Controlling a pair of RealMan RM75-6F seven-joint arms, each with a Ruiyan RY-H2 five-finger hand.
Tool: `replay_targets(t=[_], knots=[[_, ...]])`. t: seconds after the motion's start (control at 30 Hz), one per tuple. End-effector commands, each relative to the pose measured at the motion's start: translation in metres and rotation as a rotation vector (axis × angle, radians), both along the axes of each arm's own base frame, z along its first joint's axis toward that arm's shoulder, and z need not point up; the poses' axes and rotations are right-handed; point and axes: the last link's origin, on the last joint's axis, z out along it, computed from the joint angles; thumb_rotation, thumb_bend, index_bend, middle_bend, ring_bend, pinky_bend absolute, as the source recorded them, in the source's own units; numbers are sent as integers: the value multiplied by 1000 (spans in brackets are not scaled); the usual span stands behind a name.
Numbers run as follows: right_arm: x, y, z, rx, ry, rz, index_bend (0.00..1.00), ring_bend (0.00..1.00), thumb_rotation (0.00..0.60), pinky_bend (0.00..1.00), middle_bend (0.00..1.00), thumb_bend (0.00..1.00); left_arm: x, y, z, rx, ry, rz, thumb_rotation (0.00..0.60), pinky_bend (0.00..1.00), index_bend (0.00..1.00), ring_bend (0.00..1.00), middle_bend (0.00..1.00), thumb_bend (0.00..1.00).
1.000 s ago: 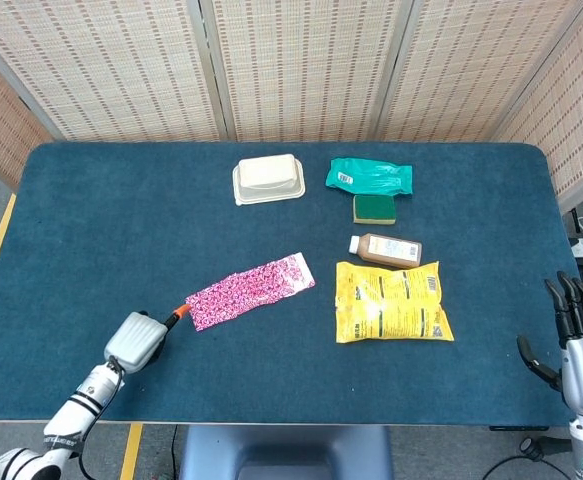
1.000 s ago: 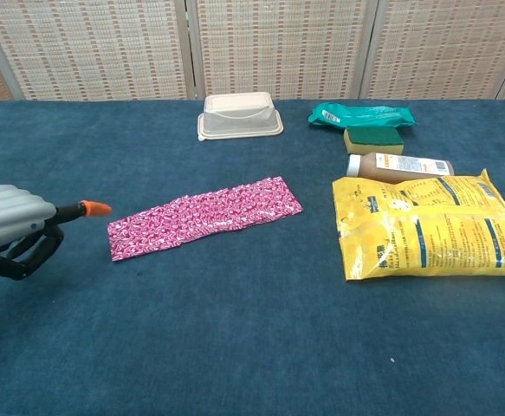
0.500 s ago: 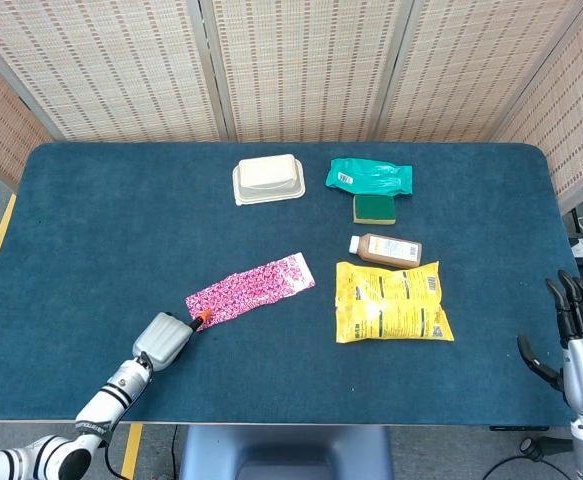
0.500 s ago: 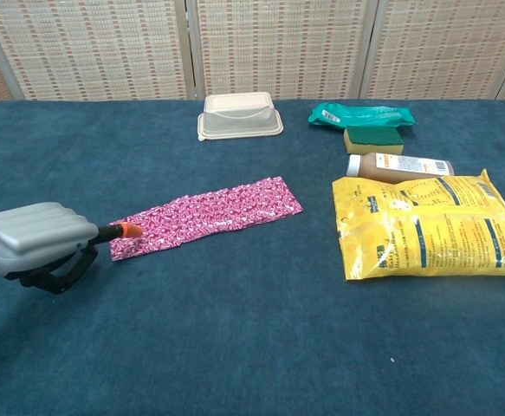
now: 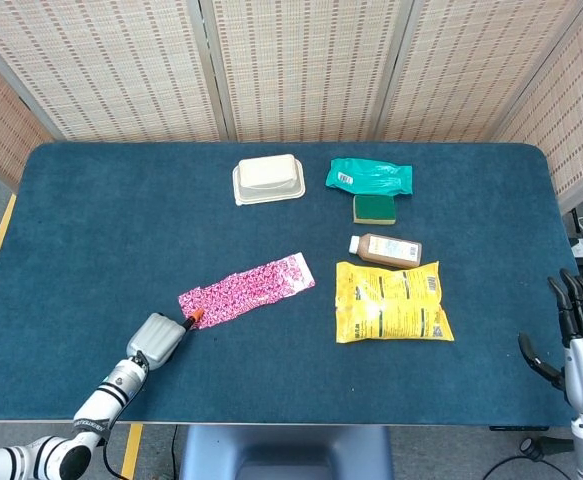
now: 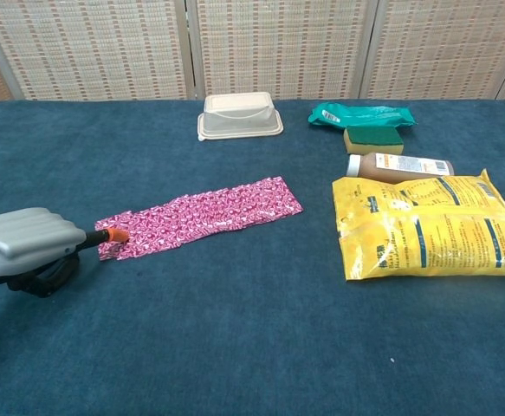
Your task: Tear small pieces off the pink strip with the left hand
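The pink patterned strip (image 5: 246, 292) lies flat near the table's middle, running from lower left to upper right; the chest view shows the strip (image 6: 200, 218) as well. My left hand (image 5: 158, 338) is at its left end, black fingers curled in, with an orange fingertip (image 6: 116, 235) on the strip's corner. In the chest view the left hand (image 6: 27, 247) sits low on the cloth, and the underside of the pinch is hidden. My right hand (image 5: 581, 340) hangs off the table's right front corner, fingers apart and holding nothing.
A white lidded container (image 5: 267, 179) stands at the back. A green pouch (image 5: 369, 177), a green sponge (image 5: 374, 208), a brown bottle (image 5: 386, 248) and a yellow bag (image 5: 391, 302) lie to the right of the strip. The blue cloth covers the table (image 5: 91, 220).
My left hand came in from the left to the strip's end, then drew back left. The strip's left corner has followed it a little. The right hand has not moved.
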Motion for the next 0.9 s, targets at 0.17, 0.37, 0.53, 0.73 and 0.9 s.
replay_targets(t=[0.17, 0.37, 0.53, 0.73, 0.9], knots=[[0, 1, 0, 3, -1, 1, 0, 0, 600, 208, 0, 246, -17, -13, 11, 11, 34, 23, 600, 506, 209, 687, 641, 804], [0, 0, -1, 8, 2, -5, 0, 0, 600, 208, 0, 246, -33, -30, 28, 34, 54, 33, 600, 508, 211, 687, 641, 803], [0, 0, -2, 15, 6, -4, 0, 0, 600, 208, 0, 247, -45, -43, 44, 60, 73, 46, 600, 511, 213, 686, 641, 803], [0, 1, -3, 24, 7, -5, 0, 0, 600, 209, 0, 246, -51, -52, 57, 85, 86, 44, 600, 513, 369, 687, 641, 806], [0, 0, -4, 28, 8, -8, 0, 0, 600, 208, 0, 247, -40, -48, 59, 117, 35, 9, 600, 515, 312, 686, 640, 806]])
